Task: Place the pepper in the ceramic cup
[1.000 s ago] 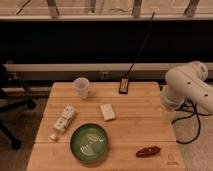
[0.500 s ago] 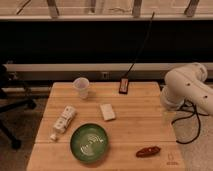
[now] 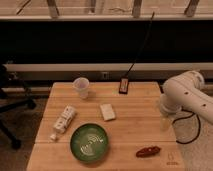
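The pepper (image 3: 149,151) is small, dark red and glossy, and lies near the front right of the wooden table (image 3: 135,125). The ceramic cup (image 3: 81,87) is whitish and tapered, and stands upright at the back left of the table. My white arm (image 3: 187,95) comes in from the right. My gripper (image 3: 164,121) hangs at the table's right edge, above and behind the pepper and far to the right of the cup. It holds nothing that I can see.
A wide green bowl (image 3: 89,142) sits at the front centre. A white block (image 3: 107,111) lies mid-table and a white bottle (image 3: 63,121) lies on its side at the left. A black device (image 3: 124,85) with a thin rod is at the back. A chair (image 3: 10,102) stands left.
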Controlling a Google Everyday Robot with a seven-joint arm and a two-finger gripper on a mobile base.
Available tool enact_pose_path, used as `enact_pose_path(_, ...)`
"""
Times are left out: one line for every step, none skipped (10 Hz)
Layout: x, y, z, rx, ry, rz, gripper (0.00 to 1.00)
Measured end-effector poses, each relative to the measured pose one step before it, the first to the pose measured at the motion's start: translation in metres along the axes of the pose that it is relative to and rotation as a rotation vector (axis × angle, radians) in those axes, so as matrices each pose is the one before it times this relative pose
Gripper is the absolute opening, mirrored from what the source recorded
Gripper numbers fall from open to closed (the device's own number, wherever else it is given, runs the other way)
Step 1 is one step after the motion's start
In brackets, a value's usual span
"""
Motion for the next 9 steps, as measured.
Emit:
enact_pose_path(-0.00067, 0.00349, 0.00250, 0.00010, -0.00653, -0.00188, 0.80)
enact_pose_path(-0.00150, 0.00591, 0.00549, 0.00102, -0.01030, -0.00402, 0.80)
enact_pose_path(-0.00140, 0.00411, 0.00233, 0.00281, -0.00693, -0.00713, 0.80)
enact_pose_path(-0.00099, 0.00306, 0.00142, 0.00017, -0.00544, -0.00418, 0.80)
enact_pose_path(-0.00077, 0.00305, 0.00152, 0.00024, -0.00465, -0.00230, 0.80)
enact_pose_path(-0.00462, 0.00610, 0.00442, 0.00062, -0.01062, -0.00981, 0.80)
enact_pose_path(-0.00238, 0.00466, 0.00286, 0.00083, -0.00639, -0.00661, 0.80)
enact_pose_path(-0.00192, 0.00419, 0.00226, 0.00107, -0.00597, -0.00479, 0.80)
enact_pose_path(-0.00305, 0.00532, 0.00327, 0.00056, -0.00771, -0.00610, 0.80)
